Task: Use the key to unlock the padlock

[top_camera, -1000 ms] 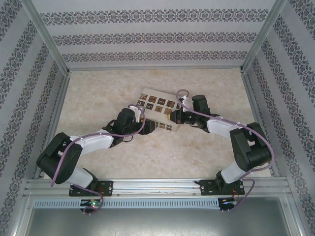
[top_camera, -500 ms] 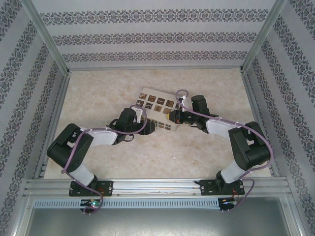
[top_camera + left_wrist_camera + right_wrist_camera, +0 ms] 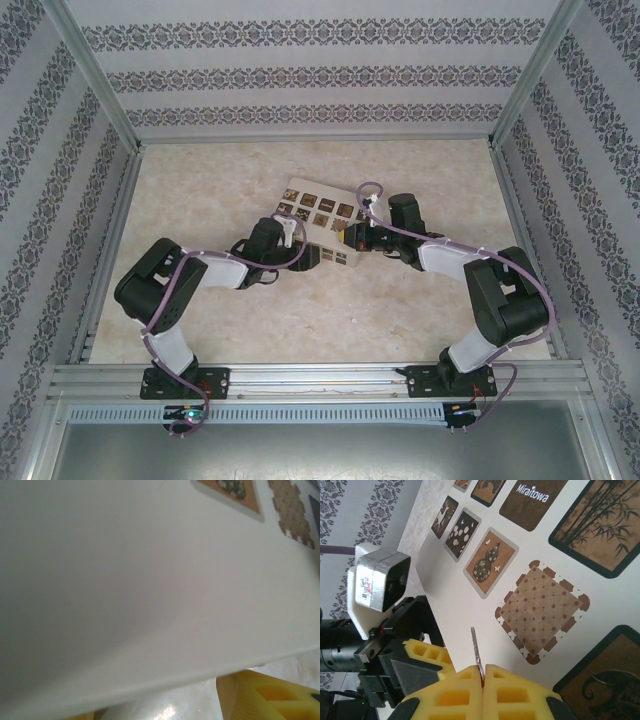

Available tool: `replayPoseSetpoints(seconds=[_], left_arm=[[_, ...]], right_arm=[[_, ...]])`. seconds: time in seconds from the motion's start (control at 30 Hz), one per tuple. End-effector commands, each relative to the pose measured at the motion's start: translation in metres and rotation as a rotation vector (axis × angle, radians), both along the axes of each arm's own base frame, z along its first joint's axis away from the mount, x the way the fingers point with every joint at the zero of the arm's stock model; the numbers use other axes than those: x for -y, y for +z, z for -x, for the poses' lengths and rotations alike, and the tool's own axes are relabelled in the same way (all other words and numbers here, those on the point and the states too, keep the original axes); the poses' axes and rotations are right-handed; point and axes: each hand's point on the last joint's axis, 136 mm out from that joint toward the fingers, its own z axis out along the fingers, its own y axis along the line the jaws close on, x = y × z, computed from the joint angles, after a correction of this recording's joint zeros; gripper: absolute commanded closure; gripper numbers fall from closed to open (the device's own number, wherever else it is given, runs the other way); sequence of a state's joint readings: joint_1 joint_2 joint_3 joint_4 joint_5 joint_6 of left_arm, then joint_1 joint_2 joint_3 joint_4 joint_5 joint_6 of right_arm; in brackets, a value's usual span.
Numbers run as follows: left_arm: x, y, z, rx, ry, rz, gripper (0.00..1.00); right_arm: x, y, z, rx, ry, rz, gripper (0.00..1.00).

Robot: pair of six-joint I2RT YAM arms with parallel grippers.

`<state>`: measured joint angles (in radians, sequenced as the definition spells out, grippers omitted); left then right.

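While the table [image 3: 420, 180] carries the cream box [image 3: 318, 215] at mid-frame, the left arm [image 3: 190, 285] swings its elbow inward. The left gripper [image 3: 303, 250] crowds the box's left edge, fingers [image 3: 270, 695] narrowing; gripping or not, I can't tell. Probably bracing it. The right gripper [image 3: 483, 677] pinches the thin key [image 3: 475, 647] over the lid. The padlock is too small to spot.
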<state>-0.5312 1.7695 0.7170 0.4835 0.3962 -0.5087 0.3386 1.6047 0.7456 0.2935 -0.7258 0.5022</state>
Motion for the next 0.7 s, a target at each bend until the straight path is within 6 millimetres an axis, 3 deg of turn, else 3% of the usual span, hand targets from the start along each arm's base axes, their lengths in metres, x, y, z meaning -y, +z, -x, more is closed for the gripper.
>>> replayPoseSetpoints(seconds=[0.0,0.67], left_arm=[[0.016,0.010,-0.010,0.053,-0.020,0.035,0.40],[0.037,0.012,-0.018,0.065,-0.023,0.048,0.56]], right_arm=[[0.004,-0.040,0.016,-0.130,-0.016,0.071,1.00],[0.004,-0.040,0.016,-0.129,-0.016,0.071,1.00]])
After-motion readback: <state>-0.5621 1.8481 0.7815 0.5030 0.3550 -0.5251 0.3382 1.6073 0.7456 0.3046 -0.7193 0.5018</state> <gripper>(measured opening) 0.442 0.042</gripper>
